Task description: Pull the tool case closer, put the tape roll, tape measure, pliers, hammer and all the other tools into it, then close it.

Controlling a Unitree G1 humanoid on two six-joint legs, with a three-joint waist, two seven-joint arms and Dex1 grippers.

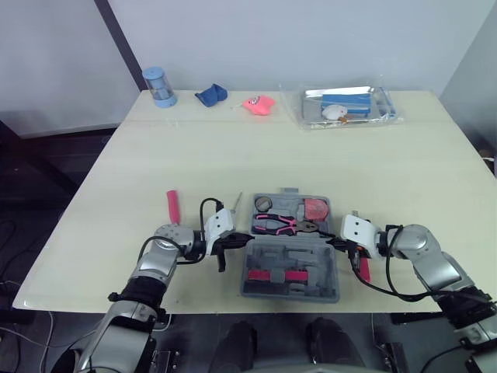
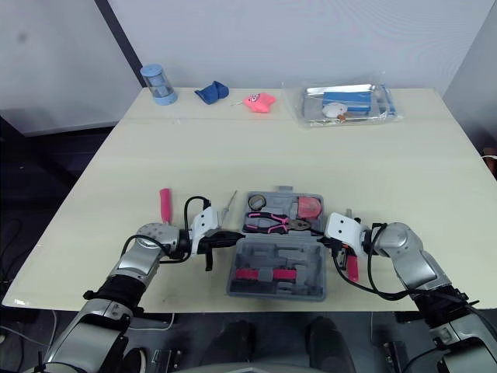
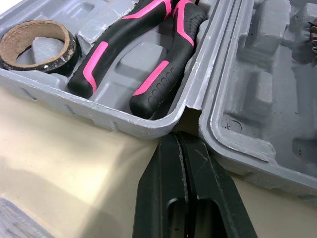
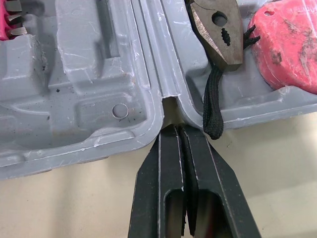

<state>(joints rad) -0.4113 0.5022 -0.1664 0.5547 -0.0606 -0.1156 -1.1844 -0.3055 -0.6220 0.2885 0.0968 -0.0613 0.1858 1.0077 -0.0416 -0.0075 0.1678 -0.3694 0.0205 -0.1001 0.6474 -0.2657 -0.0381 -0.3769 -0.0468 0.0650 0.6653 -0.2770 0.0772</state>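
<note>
Lying open near the table's (image 1: 233, 155) front edge, the case (image 1: 291, 268) sat between the left gripper (image 1: 239, 242) and right gripper (image 1: 334, 243). Both were pressed together, pinching nothing, tips at the hinge ends. Rigid moulded plastic, probably light and slick; take hold at a side wall.

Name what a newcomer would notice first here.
An open grey tool case sits at the near edge of the table, holding pink-handled pliers, a tape roll and a pink tape measure. The left end effector and right end effector, both shut, point at its hinge from either side.
</note>
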